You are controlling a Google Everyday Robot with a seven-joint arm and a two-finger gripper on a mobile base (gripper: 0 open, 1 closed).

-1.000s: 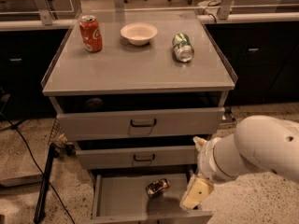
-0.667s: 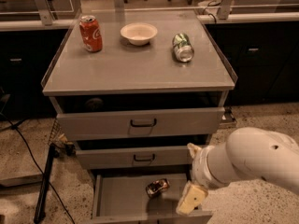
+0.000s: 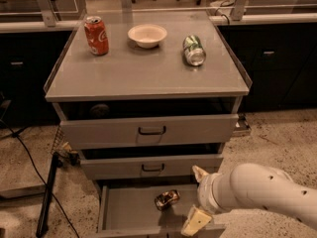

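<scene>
The gripper (image 3: pixel 193 200) hangs at the right edge of the open bottom drawer (image 3: pixel 128 213). Its jaws are spread wide, one finger up near the middle drawer (image 3: pixel 114 167) and the other down at the front right corner of the bottom drawer. They hold nothing. The thick white arm (image 3: pixel 270 192) comes in low from the right, probably because the drawer sits close to the floor (image 3: pixel 277 138).

Nearest the gripper is a small dark, shiny packet (image 3: pixel 167 200). It lies flat on the floor of the drawer, right of centre, just left of the open jaws and not touching them. With the drawer pulled well out, the packet is exposed from above. The open side of the jaws faces toward it.

The middle drawer and the top drawer (image 3: pixel 104 133) are nearly shut, each with a dark gap above its front.

On top of the cabinet (image 3: pixel 143 76), a red can (image 3: pixel 96 35) stands upright near the back left corner. A pale bowl (image 3: pixel 147 35) sits near the middle of the top. A green can (image 3: pixel 194 50) lies on its side toward the back right. The raised rim along the sides would likely stop it from rolling off.
</scene>
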